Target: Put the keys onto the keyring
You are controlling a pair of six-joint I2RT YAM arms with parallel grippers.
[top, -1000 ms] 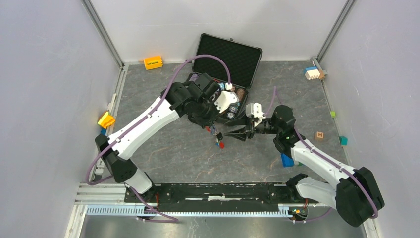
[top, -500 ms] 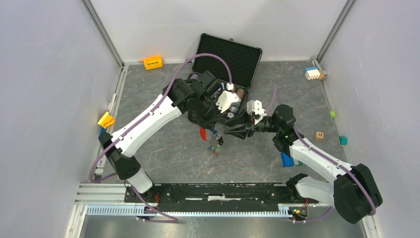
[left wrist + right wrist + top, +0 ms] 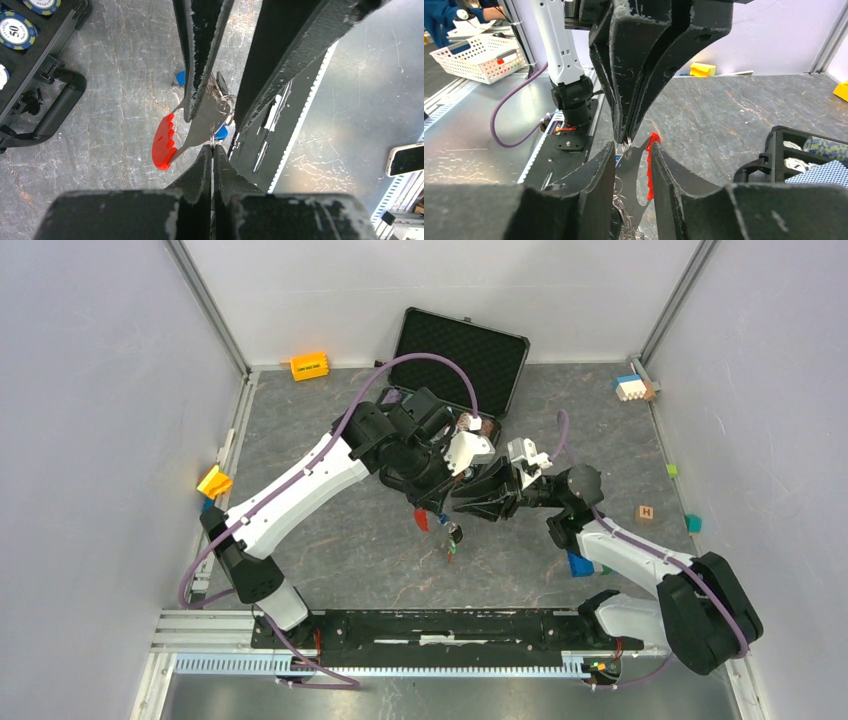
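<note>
So the whole bunch is hanging in the air over the middle of the surface [image 3: 330, 550], a bit in from the near edge where my arms are bolted. My left gripper [image 3: 212, 152] is clamped fully shut on the thin wire loop of the keyring [image 3: 199, 129], so the red fob [image 3: 162, 142] and everything else dangle free under it. I reckon that's the point: pinch the ring, let gravity sort out the rest, and leave the other arm room to work.

The keys [image 3: 455, 536] hang in that same clump, with a blue cap [image 3: 221, 131] peeking out. Honestly I can't tell which ones are properly threaded on.

My right gripper [image 3: 633, 150] comes in from the opposite side, about a quarter open, with its two fingers straddling the flat metal part of the fob. I can't tell if the pads actually touch it, and it isn't gripping anything I can see. My guess is it's there to steady the fob.

Further back, at the far edge, the black case [image 3: 470, 355] sits open with poker chips [image 3: 17, 31] inside.
</note>
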